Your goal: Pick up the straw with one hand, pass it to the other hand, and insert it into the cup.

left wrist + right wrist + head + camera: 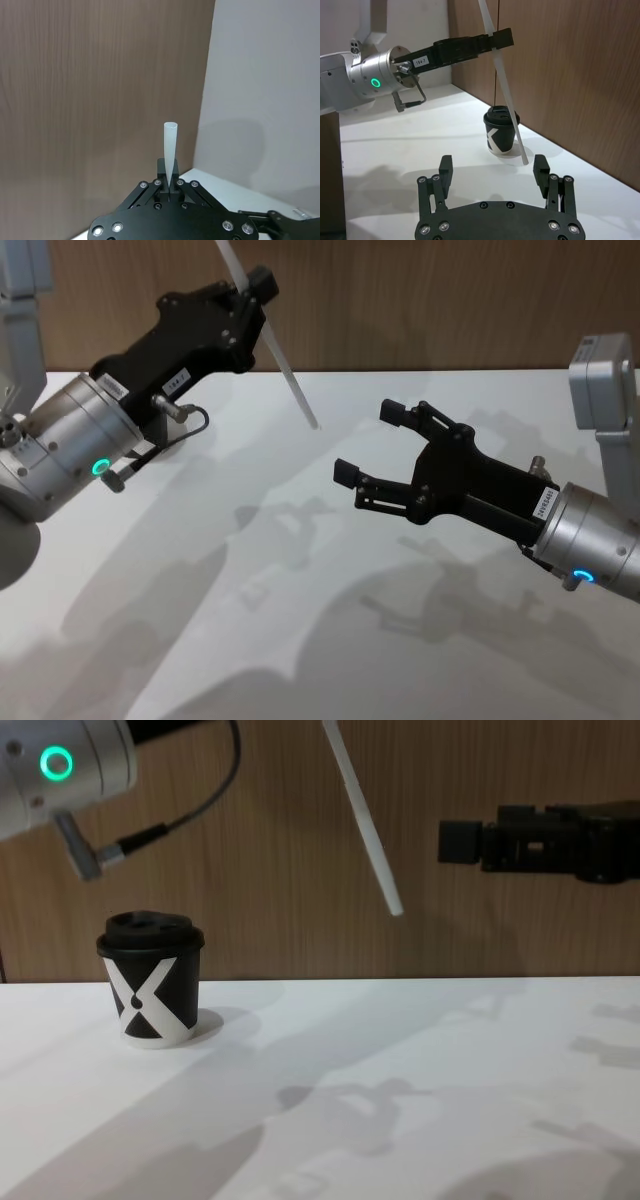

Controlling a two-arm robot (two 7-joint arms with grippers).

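1. Left claw (252, 288) is raised and pinches the white straw (287, 365), which hangs tilted with its lower end free in the air.
2. Right claw (370, 442) is spread wide and empty, near the straw's lower end but not touching it.
3. The black lidded cup (150, 985) stands upright on the white bench (420, 1060).

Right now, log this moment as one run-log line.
left gripper: shut on straw, raised | right gripper: open, apart from straw | cup: upright on table, lid on | handover: pending
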